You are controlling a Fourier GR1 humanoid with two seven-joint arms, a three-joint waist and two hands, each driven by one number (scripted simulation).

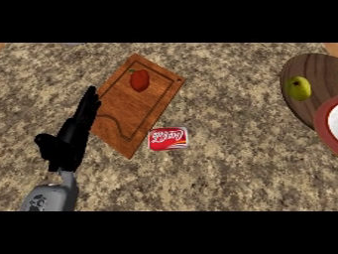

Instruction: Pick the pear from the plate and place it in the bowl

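The pear (298, 88) is a small yellow-green fruit with a rounded, slightly lumpy shape, lying on a dark wooden plate (325, 74) with visible grain near the right edge of the view. The plate's right side runs off the picture, and its lower part is covered by the bowl (326, 124), which has a broad red rim and a pale inside bearing a pattern too small to make out; the bowl too is cut off at the right edge. All of this rests on the bench (237, 163), a speckled brown and grey stone-like surface. Well apart to the left lies a rectangular wooden cutting board (128, 114), set at a slant, with a groove running round inside its border, and on its upper end sits a red, smooth fruit or vegetable (140, 80) with a green top; its kind is hard to tell. Just beside the board's lower corner lies a small red Coca-Cola can with white lettering. The left hand (73, 136) is black, its fingers straight and released, holding nothing, lying beside the board's left edge.
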